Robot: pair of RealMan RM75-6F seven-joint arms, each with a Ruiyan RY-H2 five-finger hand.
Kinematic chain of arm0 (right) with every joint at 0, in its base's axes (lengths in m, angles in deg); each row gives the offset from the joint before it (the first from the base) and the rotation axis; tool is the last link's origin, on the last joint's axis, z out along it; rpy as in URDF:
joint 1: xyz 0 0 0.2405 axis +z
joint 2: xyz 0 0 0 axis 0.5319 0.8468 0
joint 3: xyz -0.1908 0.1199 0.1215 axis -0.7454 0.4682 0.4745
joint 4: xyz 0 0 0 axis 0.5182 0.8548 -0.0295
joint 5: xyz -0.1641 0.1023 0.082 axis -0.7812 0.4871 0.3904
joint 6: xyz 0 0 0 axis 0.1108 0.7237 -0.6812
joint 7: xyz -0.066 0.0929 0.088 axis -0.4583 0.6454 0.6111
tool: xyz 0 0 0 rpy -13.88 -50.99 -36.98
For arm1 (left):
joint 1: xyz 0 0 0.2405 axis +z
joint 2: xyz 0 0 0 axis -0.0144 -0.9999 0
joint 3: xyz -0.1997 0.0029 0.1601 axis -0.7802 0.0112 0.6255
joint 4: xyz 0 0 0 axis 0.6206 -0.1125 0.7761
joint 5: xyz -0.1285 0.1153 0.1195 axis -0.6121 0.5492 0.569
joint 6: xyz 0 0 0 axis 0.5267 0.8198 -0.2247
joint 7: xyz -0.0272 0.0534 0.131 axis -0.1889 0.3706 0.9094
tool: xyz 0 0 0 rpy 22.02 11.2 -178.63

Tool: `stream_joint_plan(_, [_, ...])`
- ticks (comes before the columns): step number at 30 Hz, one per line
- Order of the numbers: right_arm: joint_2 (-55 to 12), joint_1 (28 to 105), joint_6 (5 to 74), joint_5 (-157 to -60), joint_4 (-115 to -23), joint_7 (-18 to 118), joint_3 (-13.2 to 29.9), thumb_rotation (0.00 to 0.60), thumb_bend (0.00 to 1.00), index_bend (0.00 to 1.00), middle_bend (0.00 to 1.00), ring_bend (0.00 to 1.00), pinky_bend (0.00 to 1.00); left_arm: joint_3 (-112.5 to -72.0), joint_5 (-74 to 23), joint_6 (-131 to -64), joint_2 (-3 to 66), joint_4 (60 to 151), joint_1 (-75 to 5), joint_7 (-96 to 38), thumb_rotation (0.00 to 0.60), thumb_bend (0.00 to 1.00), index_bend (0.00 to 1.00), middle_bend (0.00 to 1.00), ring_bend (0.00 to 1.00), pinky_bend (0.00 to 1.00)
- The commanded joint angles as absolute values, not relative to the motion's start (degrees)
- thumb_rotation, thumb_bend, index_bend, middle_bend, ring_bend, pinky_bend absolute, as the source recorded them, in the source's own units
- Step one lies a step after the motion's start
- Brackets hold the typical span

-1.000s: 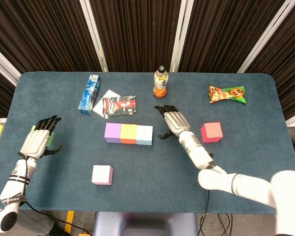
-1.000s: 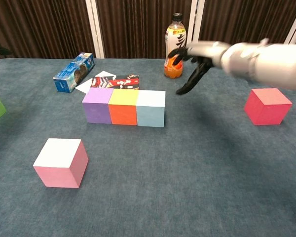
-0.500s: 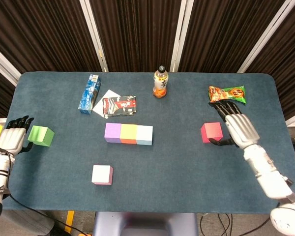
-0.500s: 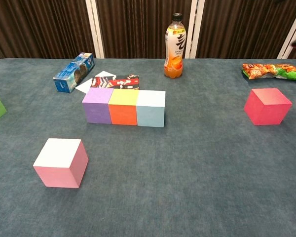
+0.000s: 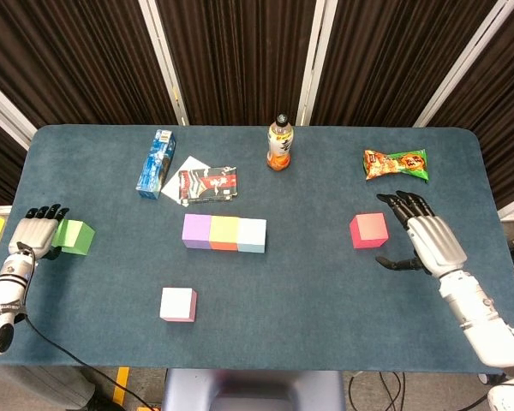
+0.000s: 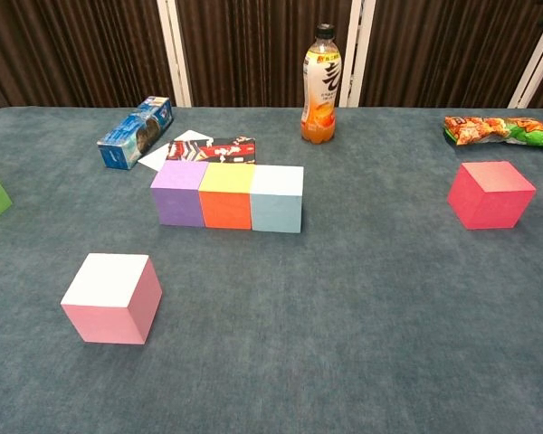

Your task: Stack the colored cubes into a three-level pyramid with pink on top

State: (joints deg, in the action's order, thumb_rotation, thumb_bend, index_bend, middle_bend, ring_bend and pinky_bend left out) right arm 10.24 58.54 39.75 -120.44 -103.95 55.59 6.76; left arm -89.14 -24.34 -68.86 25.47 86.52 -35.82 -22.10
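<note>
Head view: the base row is laid, purple cube [image 5: 196,231], orange cube [image 5: 224,233] and light blue cube [image 5: 252,235] touching in a line mid-table. The left robot hand [image 5: 32,231] sits just beside the green cube [image 5: 73,236], fingers spread, holding nothing; the right robot hand [image 5: 423,236] is released near the red cube [image 5: 369,230]. The pink cube [image 5: 178,304] waits in front. Next, likely grasping green or red for level two. Chest view: only the right hand's fingertips show, at the top right edge; blue-grey carpeted table [image 6: 344,307], dark curtains [image 6: 253,45] behind.

left hand [image 5: 36,229] empty, right hand [image 5: 430,240] spread
</note>
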Motion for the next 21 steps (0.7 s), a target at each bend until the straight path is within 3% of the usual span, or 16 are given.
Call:
stream_joint_plan(1, [9.92, 58.25, 40.02, -120.23, -103.85, 55.43, 6.87, 0.600, 0.27, 0.20, 0.21, 0.04, 0.12, -89.75, -23.86, -65.20, 27.01, 83.66, -37.17, -26.12, 0.600, 0.38, 0.05, 0.07, 0.04, 0.10])
stream_joint_plan(6, [9.10, 57.74, 40.45, -119.24, -103.29, 54.75, 7.04, 0.600, 0.27, 0.20, 0.21, 0.04, 0.12, -90.66, -21.49, -64.95, 27.86, 82.63, -37.32, -31.86, 0.600, 0.38, 0.18, 0.21, 0.17, 0.13])
stream_joint_plan(12, [8.58, 56.79, 41.44, -119.12, -102.40, 55.19, 7.24, 0.600, 0.27, 0.20, 0.21, 0.04, 0.12, -93.14, -18.33, -68.73, 25.52, 87.26, -36.75, -40.47, 0.600, 0.37, 0.41, 0.50, 0.40, 0.21])
stream_joint_plan(15, [8.46, 56.02, 42.07, -119.28, -102.02, 56.02, 7.16, 0.600, 0.27, 0.20, 0.21, 0.04, 0.12, -95.32, -17.82, -72.66, 21.56, 95.59, -36.19, -42.71, 0.600, 0.37, 0.44, 0.55, 0.44, 0.23])
stream_joint_plan(21, [7.88, 54.43, 42.45, -120.15, -100.74, 59.28, 6.48, 0.600, 0.27, 0.20, 0.21, 0.04, 0.12, -99.98, -21.05, -73.92, 13.41, 115.05, -38.44, -40.64, 0.600, 0.36, 0.43, 0.52, 0.44, 0.27])
